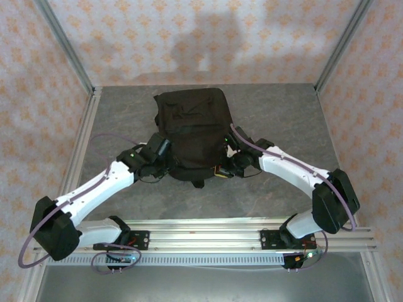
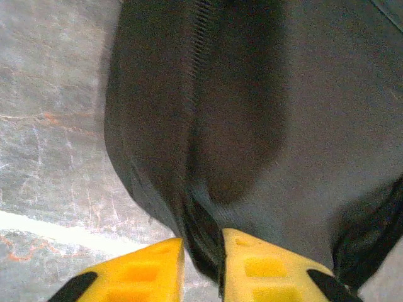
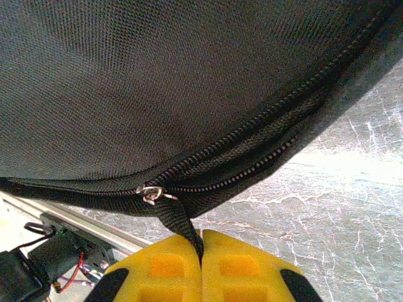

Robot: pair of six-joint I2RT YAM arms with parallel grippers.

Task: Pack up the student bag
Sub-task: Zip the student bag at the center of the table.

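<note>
The student bag (image 1: 192, 123), a black fabric backpack, lies flat in the middle of the grey table, its near end between both grippers. My left gripper (image 1: 165, 163) sits at the bag's near left corner. In the left wrist view its yellow fingers (image 2: 151, 267) stand a little apart around a fold of bag fabric (image 2: 204, 233); a sliver of table shows beside the left finger. My right gripper (image 3: 201, 242) is at the near right corner, shut on the black zipper pull strap (image 3: 176, 217) that hangs from the silver slider (image 3: 151, 192). The zipper track (image 3: 264, 157) beyond the slider gapes slightly.
The grey marbled table (image 1: 283, 119) has bare room on both sides of the bag. An aluminium rail (image 1: 208, 236) with the arm bases runs along the near edge. Frame posts (image 1: 66, 44) and patterned walls close in the back and sides.
</note>
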